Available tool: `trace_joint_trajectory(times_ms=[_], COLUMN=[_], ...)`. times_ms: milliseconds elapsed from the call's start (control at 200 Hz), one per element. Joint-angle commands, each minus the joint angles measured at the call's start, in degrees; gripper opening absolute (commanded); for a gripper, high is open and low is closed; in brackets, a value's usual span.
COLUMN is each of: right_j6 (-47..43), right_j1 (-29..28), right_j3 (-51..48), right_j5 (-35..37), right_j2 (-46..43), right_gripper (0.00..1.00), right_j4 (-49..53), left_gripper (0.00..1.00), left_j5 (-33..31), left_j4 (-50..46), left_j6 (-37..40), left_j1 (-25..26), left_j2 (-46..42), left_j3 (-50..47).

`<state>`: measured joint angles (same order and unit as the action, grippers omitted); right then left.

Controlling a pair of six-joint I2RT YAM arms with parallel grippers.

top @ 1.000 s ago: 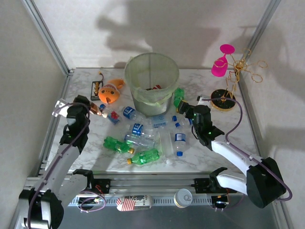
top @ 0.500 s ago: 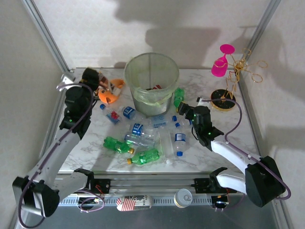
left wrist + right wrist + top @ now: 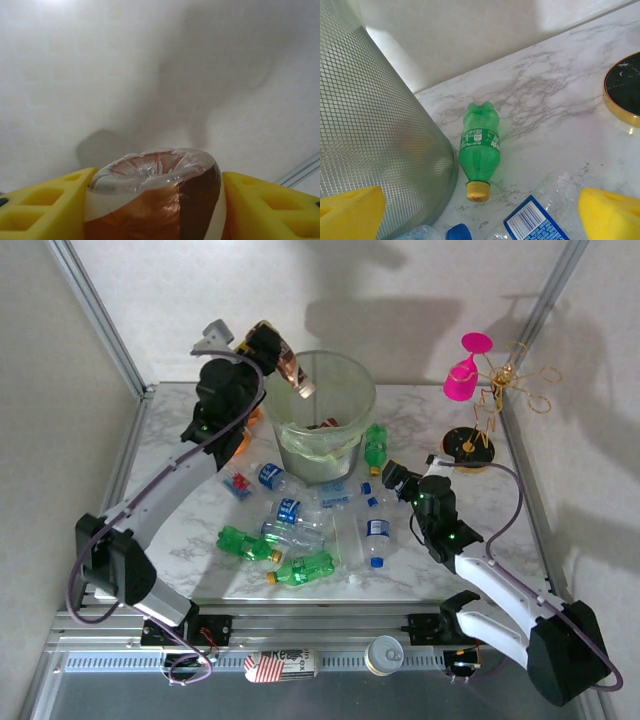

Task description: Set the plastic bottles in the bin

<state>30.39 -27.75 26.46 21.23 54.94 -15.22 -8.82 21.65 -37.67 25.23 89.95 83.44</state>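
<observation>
The left tool [image 3: 278, 355] pinches a brown-labelled bottle [image 3: 289, 366] tilted cap-down over the left rim of the bin [image 3: 300, 455], likely so that release drops it inside, while the right tool [image 3: 392, 477], fingers spread, hangs low above the counter [image 3: 190, 530] facing a green bottle [image 3: 480, 150] beside the bin wall.

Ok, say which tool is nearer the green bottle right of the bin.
Right. The right tool is just in front of the green bottle; the left tool hangs over the bin, far left.
</observation>
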Motion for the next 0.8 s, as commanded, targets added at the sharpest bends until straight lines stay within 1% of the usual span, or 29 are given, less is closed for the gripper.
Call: trace_joint_trajectory(times_ms=[0, 145, 200, 220, 295, 381, 491, 551, 621, 791], right_j6=[1.9, 2.6, 2.9, 3.0, 3.3, 3.4, 3.4, 3.5, 3.6, 3.8], right_j1=[0.4, 0.4, 0.4, 0.5, 0.5, 0.5, 0.5, 0.5, 0.5, 0.6], right_j3=[-1.6, -3.0, -3.5, -3.6, -3.9, -4.0, -4.0, -3.8, -3.8, -3.5], right_j5=[0.1, 0.3, 0.3, 0.3, 0.2, 0.3, 0.2, 0.0, 0.0, -0.2], right_j2=[-2.4, -4.9, -5.5, -5.6, -6.2, -6.3, -6.0, -5.8, -5.6, -4.7], right_gripper=[0.99, 0.99, 0.99, 0.99, 0.99, 0.99, 0.99, 0.99, 0.99, 0.99], right_j4=[0.9, 1.2, 1.3, 1.3, 1.6, 1.6, 1.3, 1.2, 1.1, 0.9], left_gripper=[0.61, 0.61, 0.61, 0.62, 0.63, 0.69, 0.88, 0.94, 0.97, 0.98], left_j5=[-1.6, -4.0, -3.9, -3.7, -2.6, -2.1, -1.4, -1.2, -1.0, -0.2], left_j4=[-0.8, -2.5, -2.7, -4.3, -5.6, -7.2, -8.6, -8.8, -8.8, -6.9], left_j6=[3.6, 4.9, 4.7, 4.6, 4.3, 4.4, 4.5, 4.7, 5.0, 5.3], left_j1=[1.0, 1.5, 1.6, 1.6, 1.8, 2.3, 2.7, 2.9, 3.1, 3.5], left_j2=[4.4, 9.4, 11.0, 11.6, 13.5, 15.2, 16.3, 16.3, 15.7, 12.0], left_j3=[3.6, 5.9, 6.6, 7.0, 8.2, 9.7, 11.3, 11.7, 11.8, 9.2])
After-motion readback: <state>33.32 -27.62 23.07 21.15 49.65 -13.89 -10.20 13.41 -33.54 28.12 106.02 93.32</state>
